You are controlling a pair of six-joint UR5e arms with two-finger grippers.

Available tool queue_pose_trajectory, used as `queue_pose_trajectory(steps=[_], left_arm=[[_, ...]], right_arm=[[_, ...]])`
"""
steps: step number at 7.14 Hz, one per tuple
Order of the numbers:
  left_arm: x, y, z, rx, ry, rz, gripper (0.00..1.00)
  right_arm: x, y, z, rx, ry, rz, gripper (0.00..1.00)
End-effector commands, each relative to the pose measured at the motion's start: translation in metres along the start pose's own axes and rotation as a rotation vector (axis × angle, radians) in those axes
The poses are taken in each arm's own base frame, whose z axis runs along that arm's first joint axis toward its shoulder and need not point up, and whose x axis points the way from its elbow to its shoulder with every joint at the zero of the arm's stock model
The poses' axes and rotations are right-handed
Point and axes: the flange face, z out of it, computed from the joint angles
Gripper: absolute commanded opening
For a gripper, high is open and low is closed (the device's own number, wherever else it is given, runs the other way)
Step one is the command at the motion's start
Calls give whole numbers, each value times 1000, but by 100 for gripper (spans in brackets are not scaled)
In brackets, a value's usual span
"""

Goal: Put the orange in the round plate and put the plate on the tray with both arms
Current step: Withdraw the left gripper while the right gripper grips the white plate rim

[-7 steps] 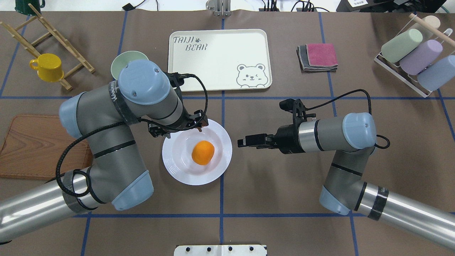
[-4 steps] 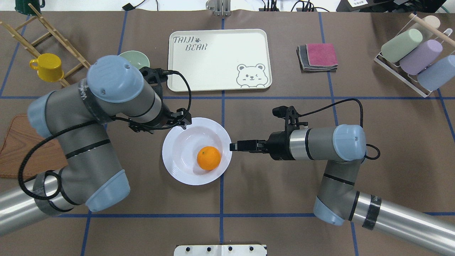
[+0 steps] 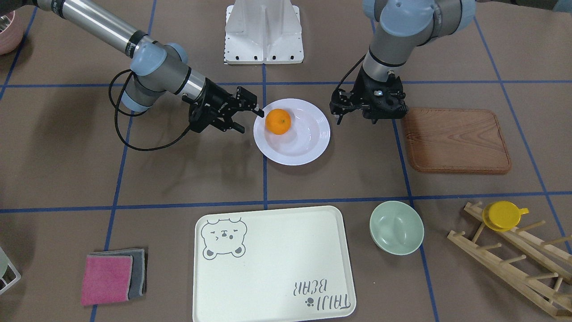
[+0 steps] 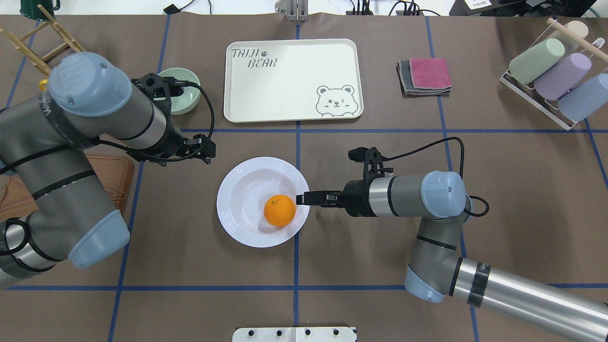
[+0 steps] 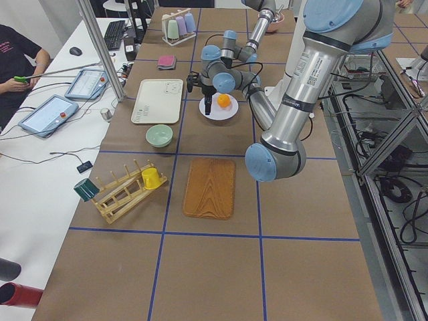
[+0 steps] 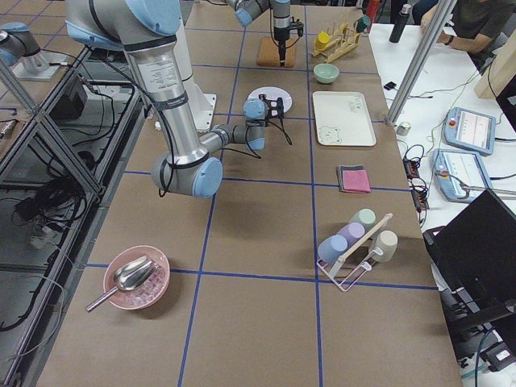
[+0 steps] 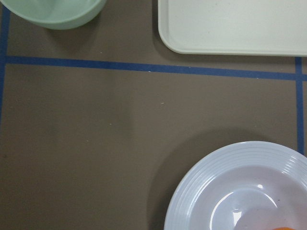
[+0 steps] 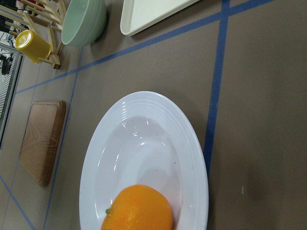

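While orange [image 4: 280, 210] is sitting in round plate [image 4: 240, 190], just ahead of right end effector [image 4: 300, 198], plate-grasp step is starting. Right jaws standing apart at rim; left end effector [image 4: 205, 150] hovering off opposite rim, wide open. Next likely needing right gripping rim, lifting level toward tray [image 4: 294, 71].

A brown-covered worktop [image 4: 361, 285] is filling the middle of the room, with blue tape lines [image 4: 380, 130] crossing it in a grid. Alongside, a white desk [image 5: 40, 194] is carrying tablets [image 5: 50, 114] and a keyboard [image 5: 115, 33], and a person [image 5: 17, 50] is sitting there. Opposite, a metal frame [image 5: 391, 130] is standing over cables [image 5: 401, 194] on the floor.
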Motion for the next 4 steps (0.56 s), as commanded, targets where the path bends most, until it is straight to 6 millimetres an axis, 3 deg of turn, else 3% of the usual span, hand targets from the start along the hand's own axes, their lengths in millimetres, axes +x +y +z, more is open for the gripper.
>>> queue_pose_trajectory(steps=[1,3,4], left_arm=[[-4,-1,0,-3,-1,-3,98],[-5,-2,-1,-2,-1,-5,98],[-5,-2,-1,-2,-1,-5,98]], right_arm=[[0,0,12,-5,8,-6,90],[-6,0,24,-7,6,-6,86],[-6,0,24,-7,6,-8,74]])
